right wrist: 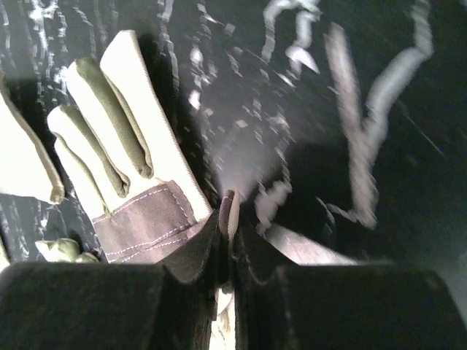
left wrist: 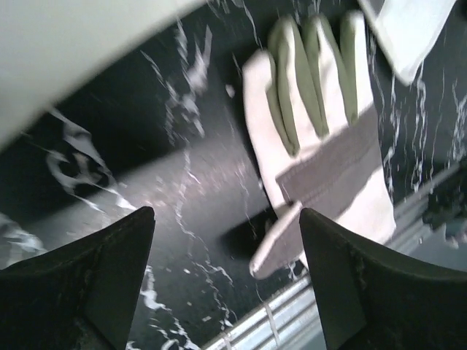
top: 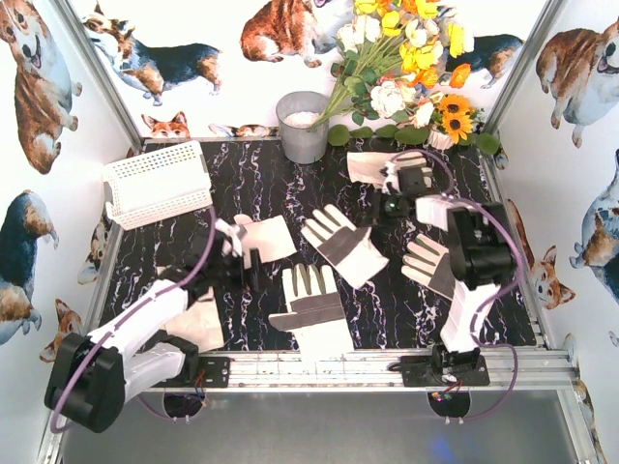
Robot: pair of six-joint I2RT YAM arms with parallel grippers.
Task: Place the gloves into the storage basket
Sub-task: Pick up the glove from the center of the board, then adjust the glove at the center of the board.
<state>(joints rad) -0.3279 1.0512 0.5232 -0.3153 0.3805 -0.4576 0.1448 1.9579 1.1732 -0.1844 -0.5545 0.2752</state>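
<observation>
Several cream gloves lie on the black marbled table. My right gripper (top: 385,206) (right wrist: 232,211) is shut on a thin fold of fabric at the edge of the middle glove (top: 343,244) (right wrist: 124,160), right beside its grey palm patch. My left gripper (top: 235,253) (left wrist: 226,248) is open just above the table with nothing between its fingers. Beyond it the near glove (top: 314,307) (left wrist: 321,138) lies palm up, its thumb close to the right fingertip (left wrist: 321,240). Another glove (top: 266,237) lies beside the left gripper. The white lattice storage basket (top: 155,182) stands at the back left.
More gloves (top: 198,324) lie at the back right (top: 372,166), on the right (top: 430,261) and under the left arm. A grey metal bucket (top: 303,126) and a bunch of flowers (top: 406,77) stand at the back. An aluminium rail (top: 387,362) runs along the near edge.
</observation>
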